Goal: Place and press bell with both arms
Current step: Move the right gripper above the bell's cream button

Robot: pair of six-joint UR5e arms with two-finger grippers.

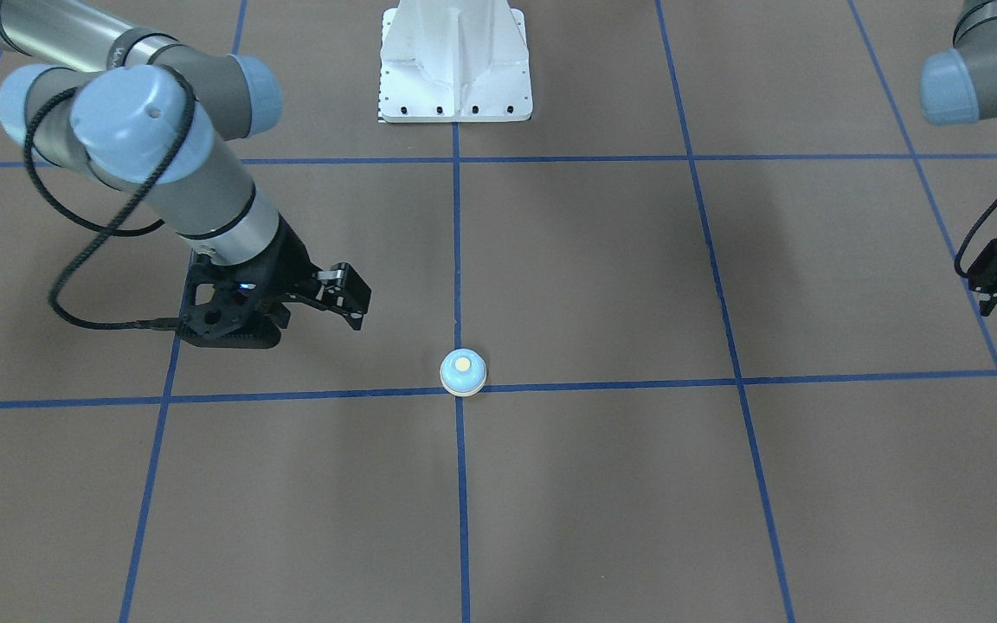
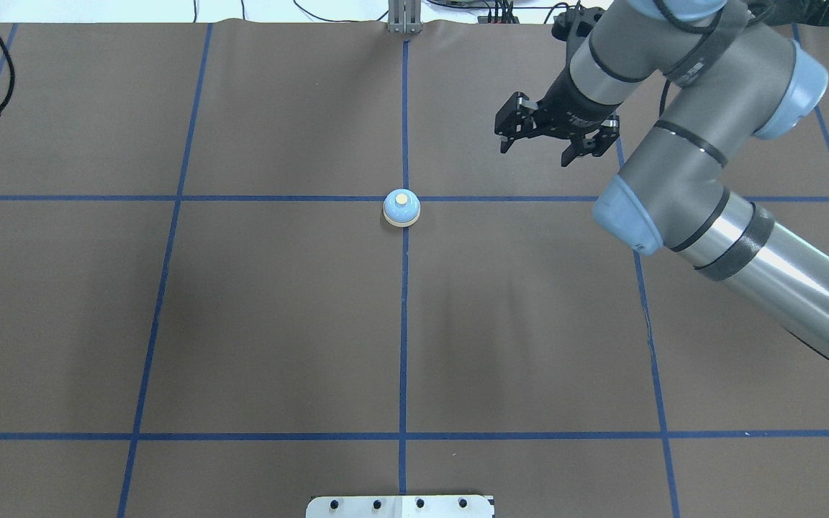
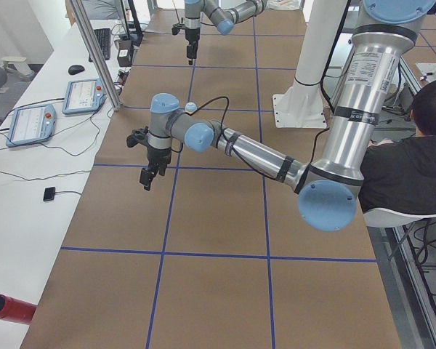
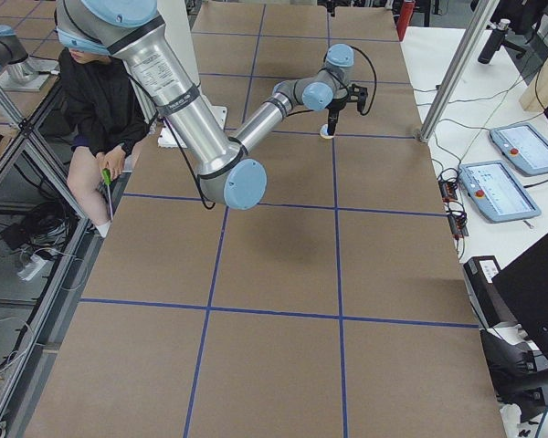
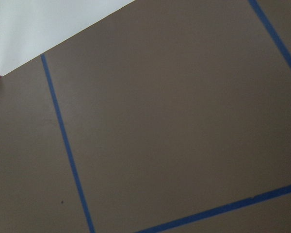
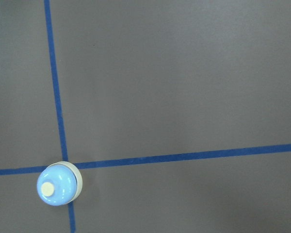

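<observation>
The bell (image 2: 401,208) stands upright on the brown surface (image 2: 278,324), right on the crossing of the blue tape lines (image 2: 403,324) at its middle, with neither arm touching it. The right hand (image 2: 535,155) hovers near it, off to the robot's right and farther from the base, jaws spread and empty. The left hand (image 1: 993,290) is well apart at the far left edge and cut off by the frame, but its jaws are open. The bell looks small, light and rigid, and its smooth blue dome would probably slip out of a high pinch. The surer hold is likely low across the sides, just above the cream base rim (image 1: 463,392). The cream button (image 1: 462,364) on top likely needs a straight downward push, since an off-centre one could skid so light a piece along the surface. No brand, label or writing can be read on the bell or anywhere on the surface.
</observation>
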